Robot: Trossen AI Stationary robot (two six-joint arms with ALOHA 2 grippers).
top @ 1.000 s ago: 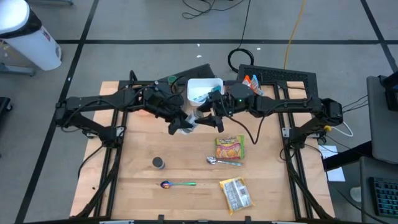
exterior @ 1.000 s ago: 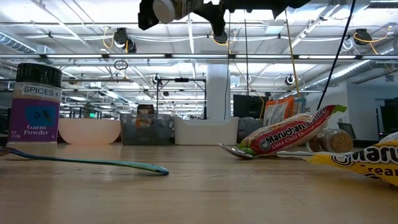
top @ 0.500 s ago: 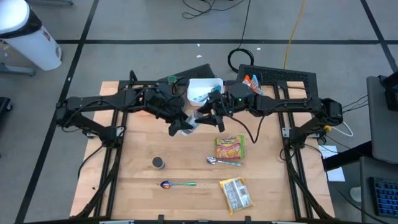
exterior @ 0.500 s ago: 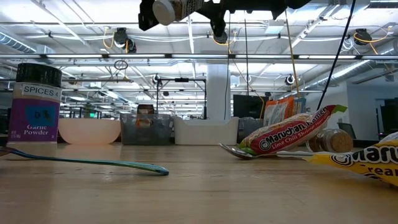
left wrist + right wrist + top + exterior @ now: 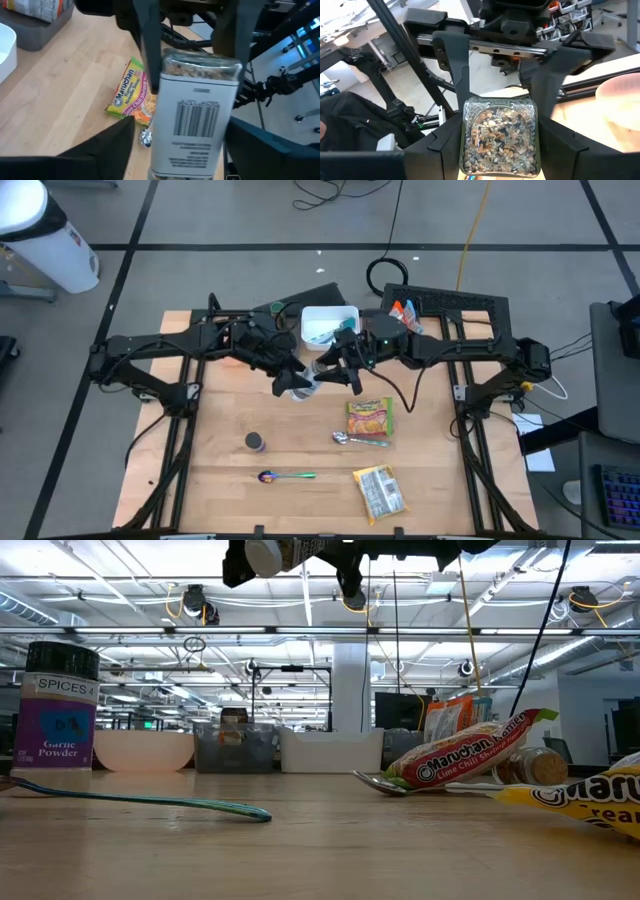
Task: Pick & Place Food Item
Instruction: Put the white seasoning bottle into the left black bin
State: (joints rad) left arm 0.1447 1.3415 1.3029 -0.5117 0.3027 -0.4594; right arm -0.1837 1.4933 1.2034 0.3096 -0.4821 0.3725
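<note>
Between right gripper [image 5: 500,135] fingers (aloft): spice jar [image 5: 500,137].

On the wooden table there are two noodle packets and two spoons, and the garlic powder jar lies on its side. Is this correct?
No. The garlic powder jar stands upright, as the low view shows. The two noodle packets and two spoons are on the wooden table, as you say.

You get even, bright overhead light on the table [image 5: 300,430], with only soft shadows under the arms. In the low view, ceiling lamps [image 5: 200,602] glare well behind the raised claws. Both wrist views blur close to their own dark fingers [image 5: 95,155].
</note>
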